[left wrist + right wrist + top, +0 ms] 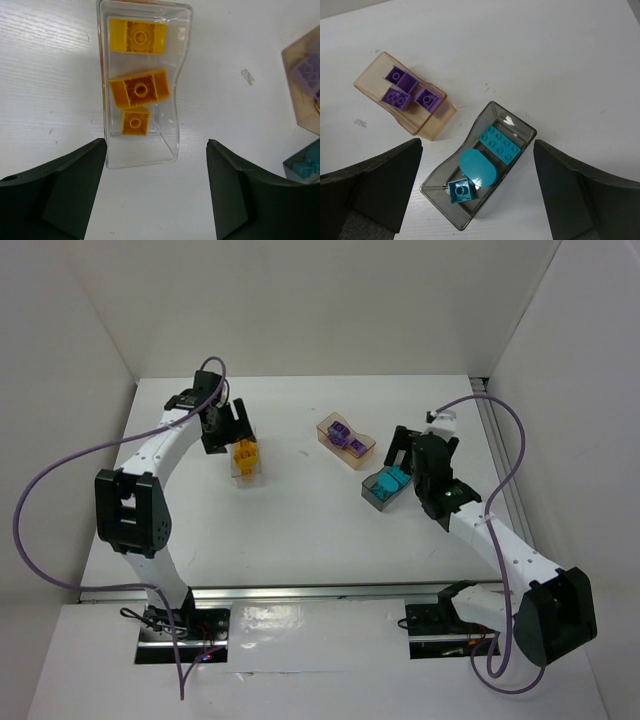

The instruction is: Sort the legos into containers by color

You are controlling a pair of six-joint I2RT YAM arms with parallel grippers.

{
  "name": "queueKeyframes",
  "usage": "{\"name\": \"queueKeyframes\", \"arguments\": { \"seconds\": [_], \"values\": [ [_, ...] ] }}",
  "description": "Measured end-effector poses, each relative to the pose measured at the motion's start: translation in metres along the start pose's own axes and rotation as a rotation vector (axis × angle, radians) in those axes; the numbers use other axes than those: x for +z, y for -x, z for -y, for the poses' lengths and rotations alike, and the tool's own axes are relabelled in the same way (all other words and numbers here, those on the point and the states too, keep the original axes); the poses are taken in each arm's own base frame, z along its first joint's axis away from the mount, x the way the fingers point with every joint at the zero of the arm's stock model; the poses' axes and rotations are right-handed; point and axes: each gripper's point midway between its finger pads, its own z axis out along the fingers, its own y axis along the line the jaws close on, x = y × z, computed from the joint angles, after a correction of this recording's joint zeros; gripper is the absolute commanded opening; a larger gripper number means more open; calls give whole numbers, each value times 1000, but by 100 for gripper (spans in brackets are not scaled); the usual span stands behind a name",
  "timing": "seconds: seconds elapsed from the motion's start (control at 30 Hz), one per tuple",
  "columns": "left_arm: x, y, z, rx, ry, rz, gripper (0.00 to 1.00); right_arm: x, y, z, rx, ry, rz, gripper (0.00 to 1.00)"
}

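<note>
Three orange-yellow legos point(138, 89) lie in the clear tray point(175, 115), seen from above as a yellow cluster point(246, 454). My left gripper point(156, 200) is open and empty, just behind that tray point(222, 426). Three purple legos point(404, 90) lie in the peach-tan tray point(427, 127), also in the top view point(346, 437). Three teal-blue legos point(482, 165) lie in the dark grey tray point(517, 120), also in the top view point(381, 486). My right gripper point(477, 195) is open and empty above the grey tray point(412, 462).
A small clear scrap point(247, 76) lies on the white table between the clear and peach-tan trays. White walls enclose the table at the back and both sides. A metal rail point(495, 440) runs along the right edge.
</note>
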Motion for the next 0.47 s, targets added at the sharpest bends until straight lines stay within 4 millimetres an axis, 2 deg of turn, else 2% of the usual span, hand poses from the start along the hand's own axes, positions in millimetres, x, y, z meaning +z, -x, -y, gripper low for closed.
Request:
{"name": "queueKeyframes", "arguments": {
  "seconds": [0.1,0.27,0.33,0.4,0.47],
  "values": [
    [-29,5,10,14,-34,50,88,4,-7,4,-16,-34,-40,100],
    [-123,19,25,32,-164,276,88,17,-12,6,-24,-124,-108,100],
    [-158,18,27,55,-219,369,90,19,-17,6,-33,-141,-131,100],
    [-179,16,27,69,-250,418,90,18,-24,6,-44,-151,-153,100],
    [-186,16,29,87,-265,439,90,17,-27,6,-53,-153,-164,100]
  ]
}}
